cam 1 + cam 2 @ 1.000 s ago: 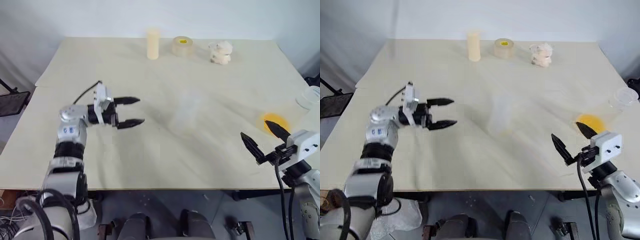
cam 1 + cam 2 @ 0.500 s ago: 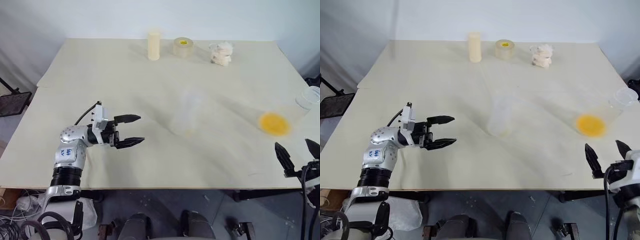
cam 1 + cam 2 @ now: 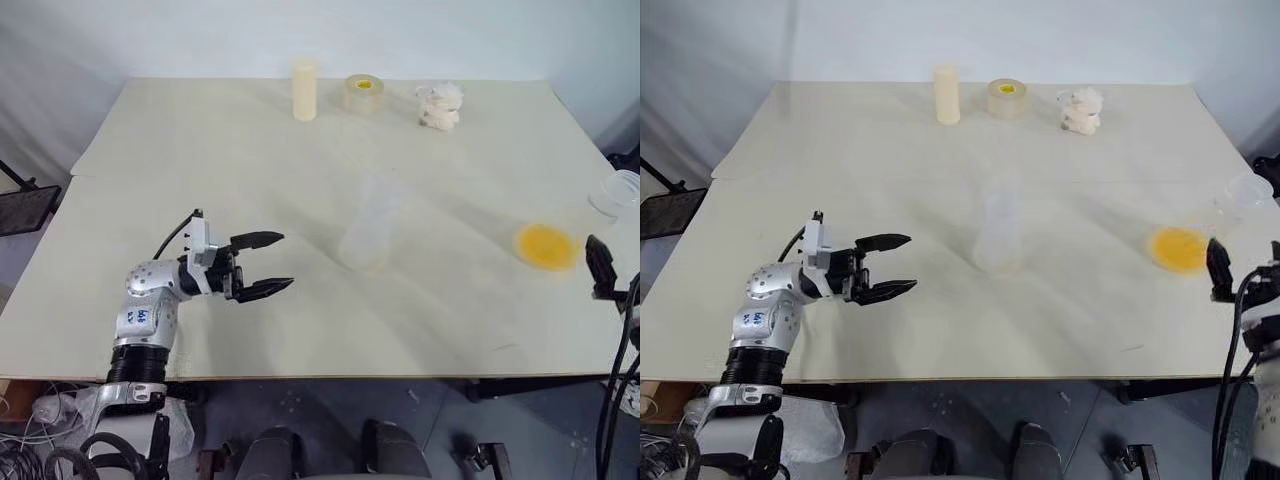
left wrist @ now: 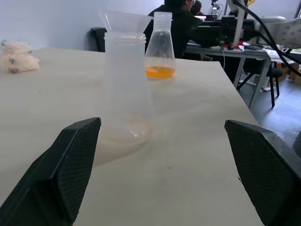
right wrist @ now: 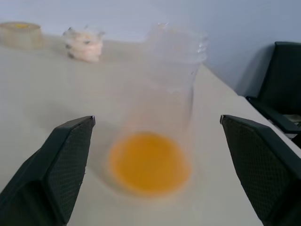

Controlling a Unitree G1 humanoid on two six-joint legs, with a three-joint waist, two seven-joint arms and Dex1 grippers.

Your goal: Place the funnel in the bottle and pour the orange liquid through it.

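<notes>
Progress: the funnel is already in the bottle, by my reading; you have only the pouring ahead of you.
Funnel (image 3: 1248, 190): it sits in the bottle's neck, near the middle of the table.
Bottle (image 3: 368, 230): it stands upright near the middle of the table (image 3: 200, 150), with the funnel in its neck.
Orange liquid (image 3: 546, 246): a shallow pool in the bottom of a clear flask (image 4: 161, 42) on the right side of the table; none of it has been poured.
Left gripper (image 3: 287, 260): jaws spread wide and holding nothing, it hovers over the table's left front, pointing toward the bottle but well short of it.
Right gripper (image 5: 156, 118): jaws spread wide and holding nothing, it is at the right edge, facing the flask, near it but not touching.
Left to do: you must lift the flask and tip it.
Count, task things: one funnel, one bottle, one flask of liquid.
Count, other things: one cream cylinder (image 3: 304, 88), one tape roll (image 3: 363, 92) and one crumpled white lump (image 3: 440, 105), all along the far edge.
</notes>
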